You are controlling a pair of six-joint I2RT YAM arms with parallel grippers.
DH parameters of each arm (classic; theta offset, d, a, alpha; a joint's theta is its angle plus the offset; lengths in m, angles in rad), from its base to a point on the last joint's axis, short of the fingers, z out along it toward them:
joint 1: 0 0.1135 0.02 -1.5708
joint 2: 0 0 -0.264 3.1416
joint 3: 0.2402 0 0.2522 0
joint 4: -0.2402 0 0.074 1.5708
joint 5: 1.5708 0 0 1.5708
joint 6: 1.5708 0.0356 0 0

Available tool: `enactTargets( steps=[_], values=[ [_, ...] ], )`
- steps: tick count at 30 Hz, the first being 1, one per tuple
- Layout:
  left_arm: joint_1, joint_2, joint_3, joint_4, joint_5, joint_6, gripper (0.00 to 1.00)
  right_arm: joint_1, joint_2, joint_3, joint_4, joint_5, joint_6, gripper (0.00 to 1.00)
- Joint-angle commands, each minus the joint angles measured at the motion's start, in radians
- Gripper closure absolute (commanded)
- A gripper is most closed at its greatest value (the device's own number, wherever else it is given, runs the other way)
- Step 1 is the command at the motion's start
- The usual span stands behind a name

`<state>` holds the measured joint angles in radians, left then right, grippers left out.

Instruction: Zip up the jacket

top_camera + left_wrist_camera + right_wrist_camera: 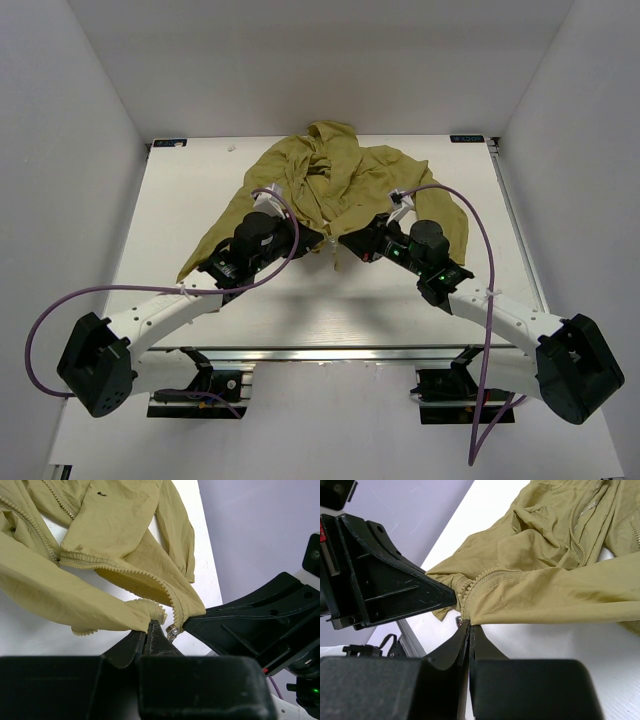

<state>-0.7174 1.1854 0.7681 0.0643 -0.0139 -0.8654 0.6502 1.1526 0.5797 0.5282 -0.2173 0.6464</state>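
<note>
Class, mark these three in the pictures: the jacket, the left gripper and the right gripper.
jacket (pixel 335 170), top external view, on the bunched fabric at its middle.
left gripper (pixel 150 626), left wrist view, between its fingertips, pinching the jacket's hem.
right gripper (pixel 469 628), right wrist view, between its fingertips, at the hem.

I am watching the jacket (pixel 335 180) lying rumpled at the far middle of the table (pixel 300 300), sleeves trailing outward. The left gripper (pixel 316 240) and right gripper (pixel 350 243) are meeting tip to tip at its near hem, with purple cables (pixel 100 291) looping around both arms.
</note>
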Motion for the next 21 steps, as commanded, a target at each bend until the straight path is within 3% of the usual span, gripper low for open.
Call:
enactTargets(
  steps=[1,21],
  values=[
    [-0.007,-0.044,0.039,0.003,-0.004,0.006,1.00,0.006,-0.005,0.042,0.026,-0.004,-0.021,1.00],
    [-0.014,-0.032,0.040,0.014,0.011,0.008,1.00,0.006,0.010,0.046,0.095,0.015,0.007,1.00]
  ],
)
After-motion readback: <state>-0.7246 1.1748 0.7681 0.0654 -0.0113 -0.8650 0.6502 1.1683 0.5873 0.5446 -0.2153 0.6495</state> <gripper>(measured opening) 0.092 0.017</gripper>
